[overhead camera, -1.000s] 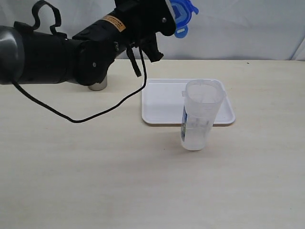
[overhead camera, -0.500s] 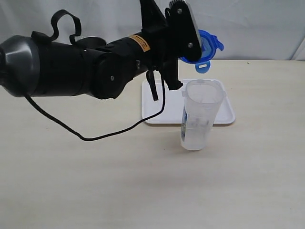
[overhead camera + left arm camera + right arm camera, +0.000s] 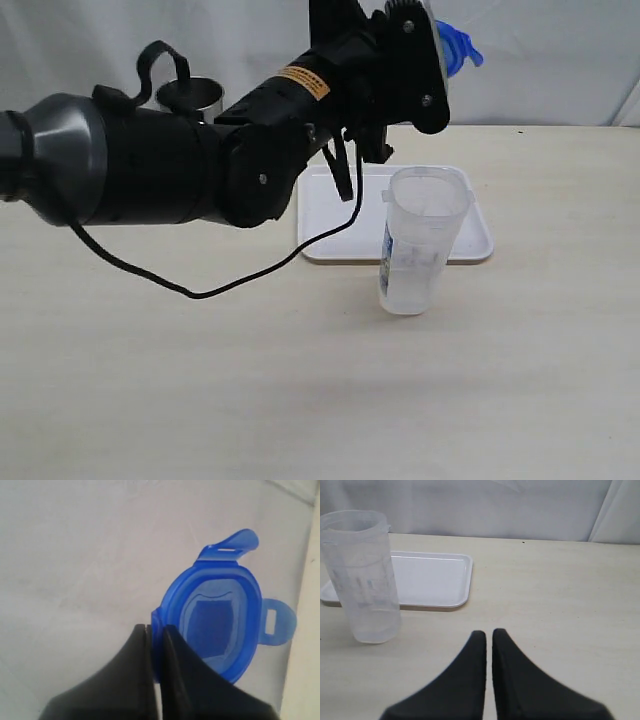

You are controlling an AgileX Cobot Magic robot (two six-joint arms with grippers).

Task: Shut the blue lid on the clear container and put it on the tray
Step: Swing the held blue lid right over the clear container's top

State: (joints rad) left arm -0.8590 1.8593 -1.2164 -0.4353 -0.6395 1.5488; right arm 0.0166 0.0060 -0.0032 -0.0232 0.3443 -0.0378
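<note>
Exterior view, clock readings taken from the tray (image 3: 335, 225).

- Surroundings: pale wood-grain table (image 3: 300, 400), matte; white creased cloth backdrop (image 3: 560, 60) behind.
- Ten o'clock, well apart: grey steel tumbler (image 3: 190, 97), shiny rim only, body hidden behind the left arm (image 3: 150, 170).
- In the way: bulky black arm with rounded grey housing, spanning from nine o'clock to above the tray's twelve o'clock edge. Thin black cable (image 3: 200, 290) sagging from the wrist, looping low over the table and crossing the tray's nine o'clock rim.
- Tray: flat, white, glossy plastic, rounded corners, low raised rim. Nothing on it.
- Six o'clock, just beside the near rim, on the table: the clear container (image 3: 420, 240), upright, open-topped, tall and narrow, cloudy translucent plastic, blue-white label on its side.
- The blue lid (image 3: 225, 615): in the air at twelve o'clock from the container, well apart from its mouth, turned on edge, mostly hidden behind the wrist. Translucent blue, rounded-square, two slotted flaps sticking out, darker square patch at centre.
- Left gripper (image 3: 156, 628): clenched on the lid's rim, black tapered fingers (image 3: 175, 665).
- Right gripper (image 3: 489, 635): fingers pressed together, holding nothing, low over bare table.
</note>
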